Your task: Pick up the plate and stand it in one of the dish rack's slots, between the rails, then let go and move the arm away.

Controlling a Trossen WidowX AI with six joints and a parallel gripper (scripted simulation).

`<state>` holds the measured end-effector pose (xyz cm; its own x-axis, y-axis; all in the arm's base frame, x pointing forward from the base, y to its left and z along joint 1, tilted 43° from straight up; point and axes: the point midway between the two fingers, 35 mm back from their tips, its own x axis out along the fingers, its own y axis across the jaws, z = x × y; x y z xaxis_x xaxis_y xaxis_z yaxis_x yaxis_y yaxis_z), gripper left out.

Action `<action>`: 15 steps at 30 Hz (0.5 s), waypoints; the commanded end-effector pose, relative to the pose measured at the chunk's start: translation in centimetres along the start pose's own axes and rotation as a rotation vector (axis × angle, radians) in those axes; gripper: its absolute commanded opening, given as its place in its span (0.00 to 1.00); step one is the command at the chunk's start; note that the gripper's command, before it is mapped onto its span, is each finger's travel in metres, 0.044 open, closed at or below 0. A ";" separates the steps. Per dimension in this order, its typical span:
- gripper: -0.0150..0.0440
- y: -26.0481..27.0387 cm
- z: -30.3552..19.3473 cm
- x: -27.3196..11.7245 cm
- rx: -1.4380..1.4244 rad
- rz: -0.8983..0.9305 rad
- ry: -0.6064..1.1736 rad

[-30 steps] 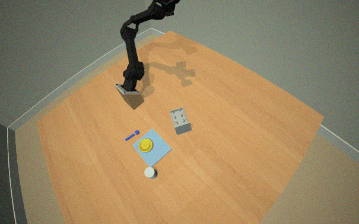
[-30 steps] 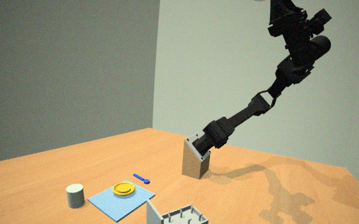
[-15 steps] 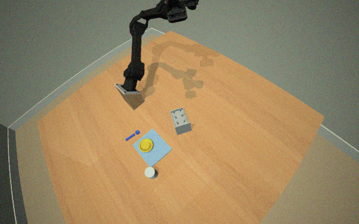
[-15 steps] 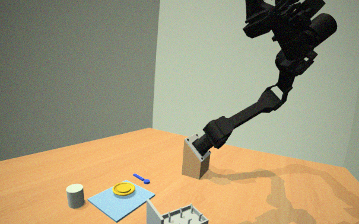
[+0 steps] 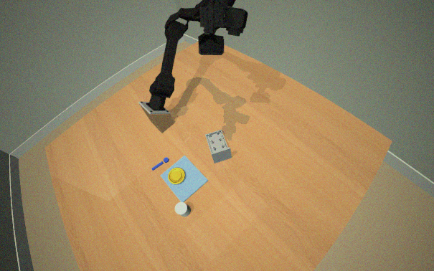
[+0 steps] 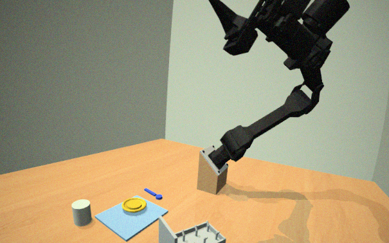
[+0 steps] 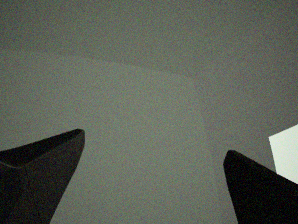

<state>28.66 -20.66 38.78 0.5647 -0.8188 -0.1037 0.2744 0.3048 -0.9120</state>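
Observation:
The yellow plate point(image 5: 176, 176) point(image 6: 134, 204) lies flat on the light blue mat point(image 5: 194, 182) point(image 6: 124, 226). The grey dish rack point(image 5: 222, 156) point(image 6: 167, 232) stands on the table to the right of the mat in the top view, with short posts inside and no plate in it. The exterior view cuts off its lower part. My gripper point(image 7: 157, 149) is open and empty in the wrist view, with its fingers wide apart and only walls and a bright panel beyond them. It is raised high, far above the plate and rack, and is partly out of frame in the exterior view.
A blue spoon point(image 5: 158, 165) point(image 6: 150, 192) lies beside the mat. A grey cylinder point(image 5: 181, 208) point(image 6: 81, 215) stands near the mat's corner. The arm's wooden base block point(image 5: 162, 122) point(image 6: 208, 177) stands behind them on the wooden table point(image 5: 280, 161) point(image 6: 74, 180).

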 end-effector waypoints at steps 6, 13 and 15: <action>0.93 6.2 -2.5 4.4 -0.111 0.214 0.097; 0.93 10.5 -3.8 6.3 -0.141 0.391 0.128; 0.93 11.7 -4.3 6.8 -0.145 0.446 0.138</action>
<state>31.81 -24.29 28.26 0.5100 -0.7293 -0.4560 -0.0316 0.5139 -0.8573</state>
